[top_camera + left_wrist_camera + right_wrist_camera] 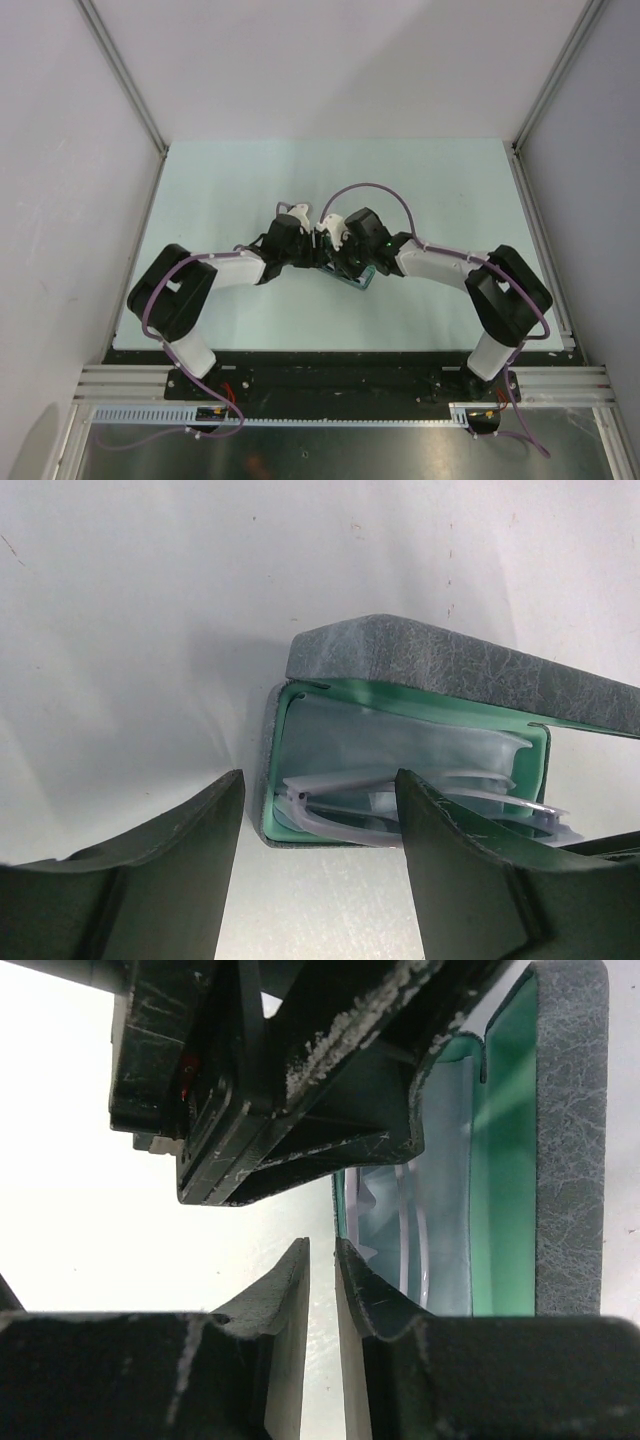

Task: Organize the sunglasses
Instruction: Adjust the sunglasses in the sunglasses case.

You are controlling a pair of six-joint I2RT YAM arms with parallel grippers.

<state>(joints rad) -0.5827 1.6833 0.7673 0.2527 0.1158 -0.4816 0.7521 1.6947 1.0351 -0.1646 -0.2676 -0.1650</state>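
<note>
From above, nearest: pale green table (230,180). At its centre, left gripper (312,238) and right gripper (333,243), heads almost touching, crowded over a grey textured oblong case (360,281) and covering most of it. Only a green-edged corner visible, at 5 o'clock from the grippers.

Left wrist view, near to far. Tool (320,780) spread wide, clamped on nothing. One dark finger (160,870) at 8 o'clock, outside the case's short end. The other at 5 o'clock, in front of the open mouth, blocking part of the contents. Behind: case open, grey lid (450,665) raised at 1 o'clock, green lining (290,730). Inside, low in the case: the sunglasses (330,818), thin white plastic frame, arms folded, right part cut off by the finger. Lenses hard to make out. Behind them, something pale and wrinkled against the back wall; cloth or lining, impossible to say.

Right wrist view. Tool (322,1260) narrowed to a slit, bare table in the gap, nothing held. At 12 o'clock, a scuffed black part of the left arm (280,1080), hiding the case's far left part. At 2 o'clock, lid and green inside. White curves of the sunglasses (410,1240) just beyond the right fingertip.
</note>
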